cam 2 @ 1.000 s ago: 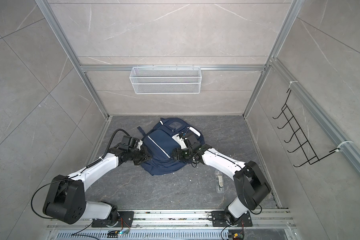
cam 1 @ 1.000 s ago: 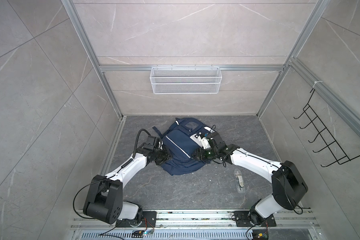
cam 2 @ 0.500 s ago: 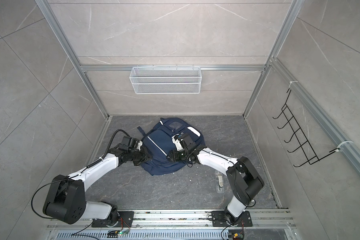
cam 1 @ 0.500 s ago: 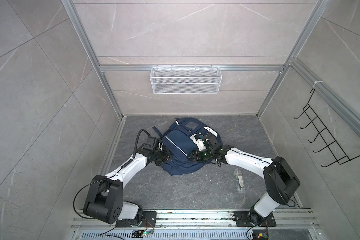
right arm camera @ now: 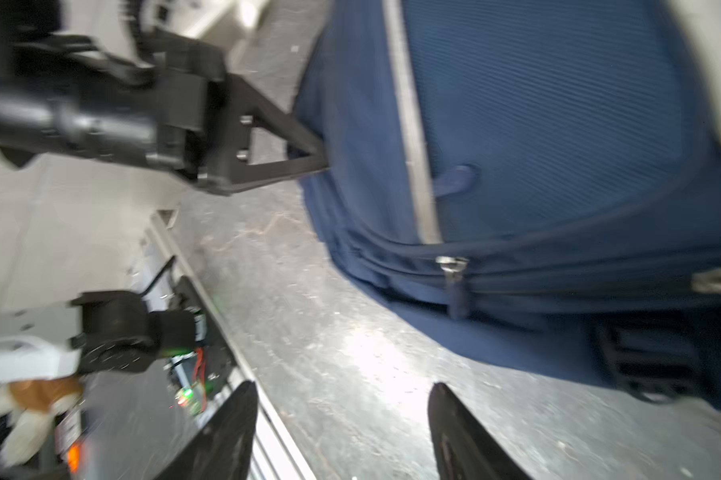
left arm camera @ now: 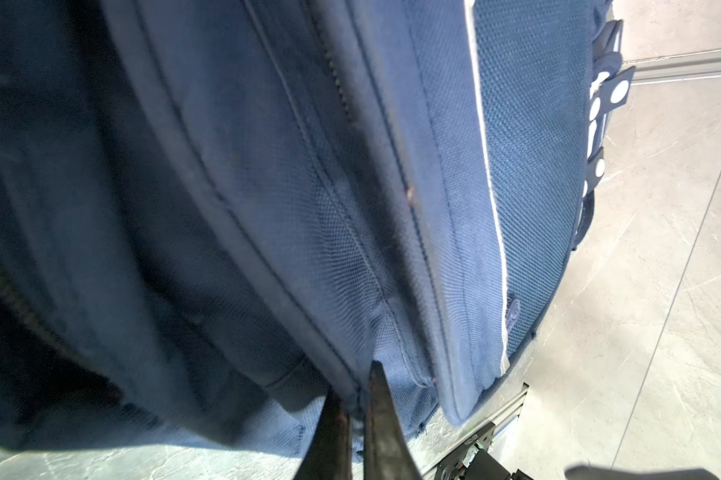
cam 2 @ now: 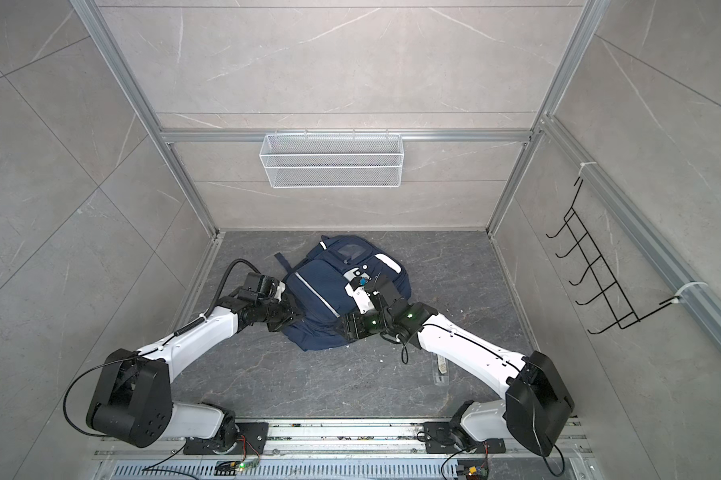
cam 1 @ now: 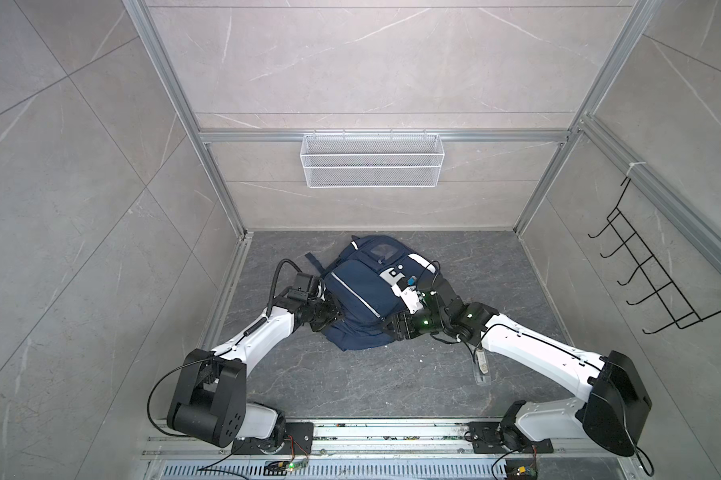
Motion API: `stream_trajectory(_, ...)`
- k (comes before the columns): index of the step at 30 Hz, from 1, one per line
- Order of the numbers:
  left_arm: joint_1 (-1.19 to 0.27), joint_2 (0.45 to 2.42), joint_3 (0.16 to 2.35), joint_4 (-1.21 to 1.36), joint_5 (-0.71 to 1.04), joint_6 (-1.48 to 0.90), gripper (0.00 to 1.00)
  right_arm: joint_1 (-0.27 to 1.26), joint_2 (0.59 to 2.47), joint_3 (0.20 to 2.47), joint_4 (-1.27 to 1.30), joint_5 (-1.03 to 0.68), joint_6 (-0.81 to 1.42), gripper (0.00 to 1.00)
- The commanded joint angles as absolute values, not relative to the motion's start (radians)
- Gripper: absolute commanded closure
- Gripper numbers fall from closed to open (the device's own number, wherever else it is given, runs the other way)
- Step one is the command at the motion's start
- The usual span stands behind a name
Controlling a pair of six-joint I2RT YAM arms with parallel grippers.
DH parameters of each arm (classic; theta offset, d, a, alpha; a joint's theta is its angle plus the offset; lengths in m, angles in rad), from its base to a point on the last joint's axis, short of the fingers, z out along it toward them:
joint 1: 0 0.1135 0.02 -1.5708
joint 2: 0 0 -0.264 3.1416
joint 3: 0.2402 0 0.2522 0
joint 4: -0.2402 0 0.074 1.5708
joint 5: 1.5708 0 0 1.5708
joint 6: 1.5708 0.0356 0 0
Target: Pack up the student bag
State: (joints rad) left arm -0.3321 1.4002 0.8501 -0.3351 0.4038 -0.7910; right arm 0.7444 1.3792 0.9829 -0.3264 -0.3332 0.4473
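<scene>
Mid-bench, the right claw [right arm camera: 342, 388], jaws apart and empty, has swung toward the zip pull [right arm camera: 452, 266] on the bag [cam 1: 363, 291]. The left claw [left arm camera: 354, 380] pinches its fabric, so zipping looks next.

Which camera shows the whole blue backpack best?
A top view: nearly the whole backpack shows, lying on the floor, one side partly covered by the right arm. The left wrist view shows just close-up fabric and the silver stripe; the right wrist view shows one blurry end.

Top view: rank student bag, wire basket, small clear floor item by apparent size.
1. student bag
2. wire basket, close behind; it hangs nearer the camera, so unsure
3. small clear floor item
</scene>
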Motion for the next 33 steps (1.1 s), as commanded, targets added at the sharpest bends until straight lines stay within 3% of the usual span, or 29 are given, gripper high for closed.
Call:
stream_trajectory(1,-0.339,1.413,0.881,-0.322,0.395,-0.778,1.0,0.759,1.439,0.984,-0.394,-0.168,0.437,0.36)
stream_trajectory(10,-0.357,1.394,0.858,-0.324,0.391,-0.789,1.0,0.781,1.563,1.031,-0.308,-0.097,0.467,0.54)
stream_trajectory(21,-0.359,1.382,0.829,-0.307,0.396,-0.797,1.0,0.796,1.666,1.084,-0.295,-0.063,0.47,0.57)
stream_trajectory(25,-0.36,1.388,0.834,-0.302,0.399,-0.799,1.0,0.816,1.675,1.095,-0.315,0.02,0.461,0.59)
stream_trajectory(33,-0.372,1.397,0.832,-0.289,0.401,-0.808,1.0,0.845,1.648,1.078,-0.32,0.029,0.46,0.83)
